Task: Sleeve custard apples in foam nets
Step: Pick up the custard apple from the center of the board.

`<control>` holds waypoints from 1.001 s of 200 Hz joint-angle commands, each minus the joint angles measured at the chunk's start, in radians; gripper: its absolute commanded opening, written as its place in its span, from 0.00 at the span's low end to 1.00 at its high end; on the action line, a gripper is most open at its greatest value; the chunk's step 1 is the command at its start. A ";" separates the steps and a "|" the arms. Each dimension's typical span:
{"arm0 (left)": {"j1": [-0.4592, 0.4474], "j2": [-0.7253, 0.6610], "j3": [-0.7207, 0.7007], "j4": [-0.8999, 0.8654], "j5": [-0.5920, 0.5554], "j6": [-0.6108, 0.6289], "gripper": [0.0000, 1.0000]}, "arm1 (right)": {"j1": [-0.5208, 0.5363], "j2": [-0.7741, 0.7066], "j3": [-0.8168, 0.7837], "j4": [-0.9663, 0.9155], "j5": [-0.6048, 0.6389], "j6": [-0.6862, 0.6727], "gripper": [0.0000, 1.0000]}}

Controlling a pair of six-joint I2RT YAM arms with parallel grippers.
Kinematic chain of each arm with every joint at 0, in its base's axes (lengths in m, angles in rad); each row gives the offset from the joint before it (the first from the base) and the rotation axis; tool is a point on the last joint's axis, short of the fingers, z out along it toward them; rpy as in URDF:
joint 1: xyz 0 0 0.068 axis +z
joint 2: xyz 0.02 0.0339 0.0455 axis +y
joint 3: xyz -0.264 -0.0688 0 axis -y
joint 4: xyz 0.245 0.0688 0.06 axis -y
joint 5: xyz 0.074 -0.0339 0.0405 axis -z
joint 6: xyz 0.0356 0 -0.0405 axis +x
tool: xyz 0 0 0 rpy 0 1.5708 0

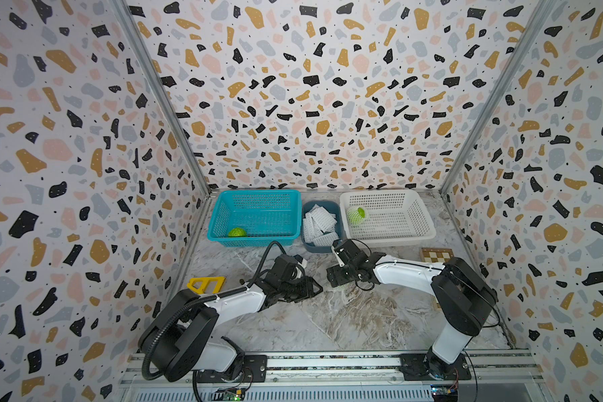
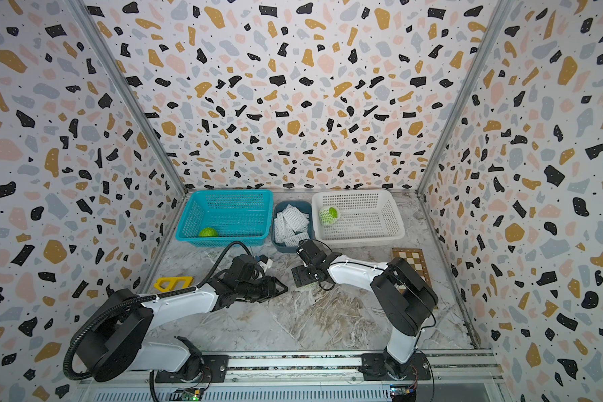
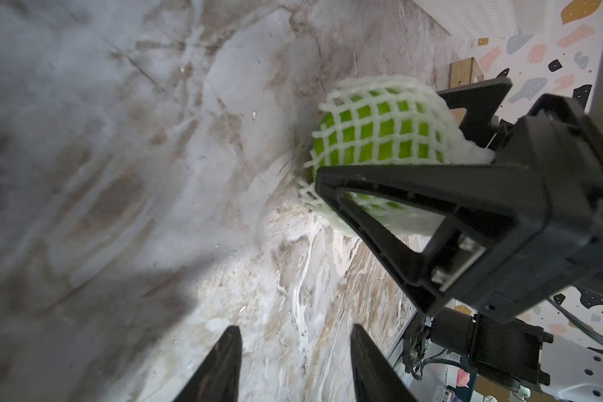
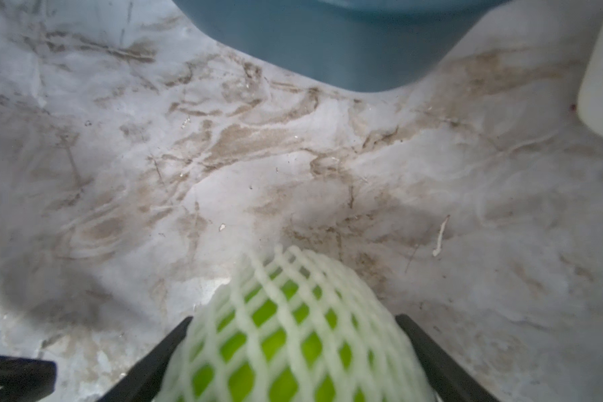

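A custard apple (image 3: pixel 376 132) wrapped in a white foam net sits at the middle of the marble table. My right gripper (image 4: pixel 294 317) points down over it, its fingers pressed on both sides of the net. In a top view only a sliver of this fruit (image 2: pixel 308 286) shows under the gripper. My left gripper (image 3: pixel 296 329) is open just left of it, with bare table between its fingers. A bare custard apple (image 1: pixel 236 232) lies in the teal basket (image 1: pixel 258 192). Another netted one (image 1: pixel 356 214) lies in the white basket (image 1: pixel 390 240). Spare foam nets (image 1: pixel 319 224) fill the dark blue bin.
The three containers stand in a row along the back wall. A yellow plastic piece (image 1: pixel 206 283) lies at the left wall beside the left arm. A checkerboard (image 1: pixel 436 255) lies at the right, partly under the right arm.
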 commanded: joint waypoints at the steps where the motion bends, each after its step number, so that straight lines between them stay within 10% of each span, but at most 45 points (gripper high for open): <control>1: -0.002 -0.021 -0.010 0.000 -0.001 0.009 0.49 | 0.010 0.010 0.005 -0.037 0.020 -0.009 0.90; 200: 0.000 -0.081 -0.003 -0.060 -0.015 0.016 0.50 | 0.010 -0.083 0.002 -0.052 -0.003 -0.023 0.98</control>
